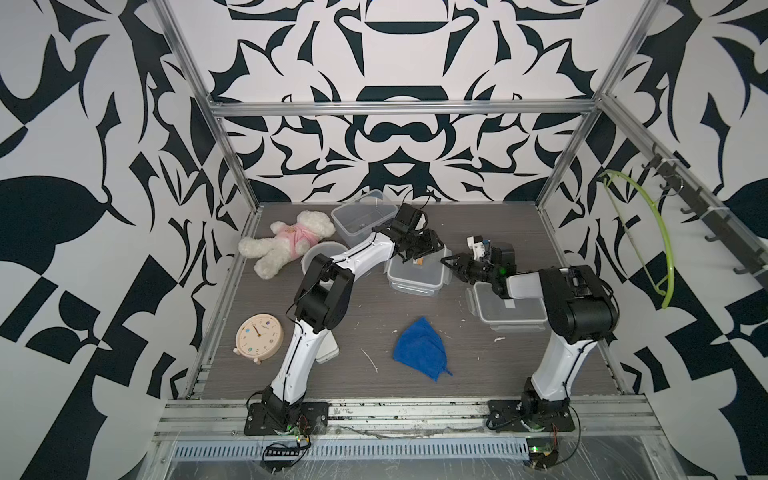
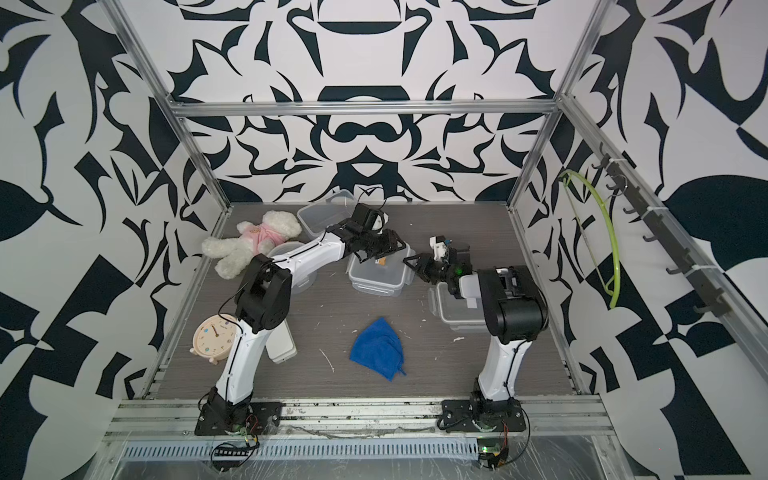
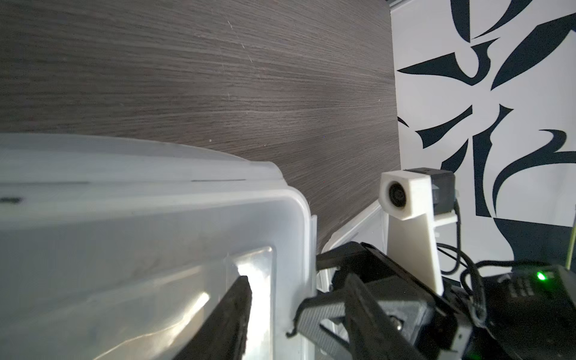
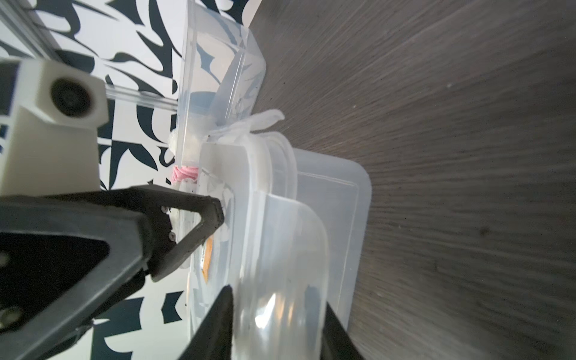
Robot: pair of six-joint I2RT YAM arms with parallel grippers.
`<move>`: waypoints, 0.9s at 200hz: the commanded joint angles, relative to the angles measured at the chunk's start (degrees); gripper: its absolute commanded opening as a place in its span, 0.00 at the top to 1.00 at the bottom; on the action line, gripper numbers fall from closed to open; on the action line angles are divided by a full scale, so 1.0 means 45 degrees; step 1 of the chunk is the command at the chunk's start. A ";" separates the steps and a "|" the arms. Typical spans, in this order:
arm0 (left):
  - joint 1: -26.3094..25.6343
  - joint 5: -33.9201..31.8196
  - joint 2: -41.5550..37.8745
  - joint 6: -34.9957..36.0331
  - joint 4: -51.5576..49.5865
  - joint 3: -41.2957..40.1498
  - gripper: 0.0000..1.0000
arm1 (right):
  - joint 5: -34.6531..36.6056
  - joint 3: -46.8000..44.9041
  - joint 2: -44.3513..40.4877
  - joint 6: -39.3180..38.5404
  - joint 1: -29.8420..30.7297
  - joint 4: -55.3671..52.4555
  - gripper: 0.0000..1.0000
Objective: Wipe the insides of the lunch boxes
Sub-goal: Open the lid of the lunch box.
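Straddling the side clip (image 4: 286,265) of the lidded rectangular lunch box (image 1: 415,282), the right end effector (image 1: 451,266) has a finger on either side of the flap. Whether it pinches it, I cannot tell. The left end effector (image 1: 420,252) hangs over the same lid, jaws partly apart and holding nothing, with one fingertip (image 4: 215,212) at the lid's top.

Pulling the clip while that tip bears off-centre could, I judge, tilt or skid the light box across the desk (image 1: 365,307), or let the flap slip free.

The blue cloth (image 1: 422,353) lies back toward the arm bases, well apart from both end effectors. The round lunch box (image 1: 318,254) is mostly hidden under the left arm, and the lid's far clips are out of sight.
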 commanded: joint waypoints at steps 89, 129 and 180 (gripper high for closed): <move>-0.0063 -0.0573 0.0485 0.0406 -0.3631 -0.0415 0.47 | 0.0897 0.1055 -0.1815 -0.2637 0.0627 -0.4128 1.00; 0.0021 -0.1266 -0.1530 0.0970 -0.4345 0.0134 0.45 | 0.3736 0.3155 -0.4181 -0.5183 0.1921 -0.9226 1.00; 0.0313 -0.1808 -0.3929 0.1030 -0.4448 -0.0501 0.42 | 0.4122 0.5998 -0.4546 -0.5348 0.3339 -1.1690 1.00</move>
